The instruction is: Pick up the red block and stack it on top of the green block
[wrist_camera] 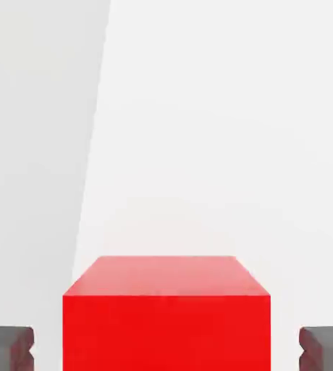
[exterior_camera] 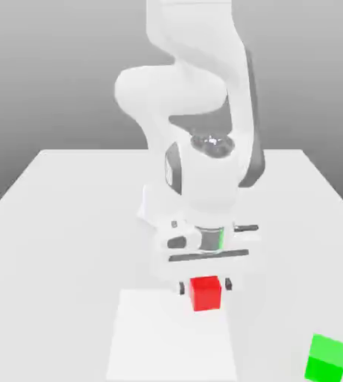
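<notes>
The red block (exterior_camera: pixel 206 292) rests on the white table, near the front and centre in the exterior view. My gripper (exterior_camera: pixel 205 286) has come down around it, with one dark fingertip on each side. In the hand view the red block (wrist_camera: pixel 166 311) sits between the two grey fingertips (wrist_camera: pixel 10 348), and a gap shows on either side, so the gripper (wrist_camera: pixel 168 349) is open and not touching the block. The green block (exterior_camera: pixel 326 358) stands on the table at the front of the exterior view's right, well apart from the gripper.
The white arm (exterior_camera: pixel 197 149) rises behind the gripper at the table's middle. A lighter rectangular patch (exterior_camera: pixel 167 339) lies on the table (exterior_camera: pixel 63 224) under and in front of the red block. Open table surface separates the two blocks.
</notes>
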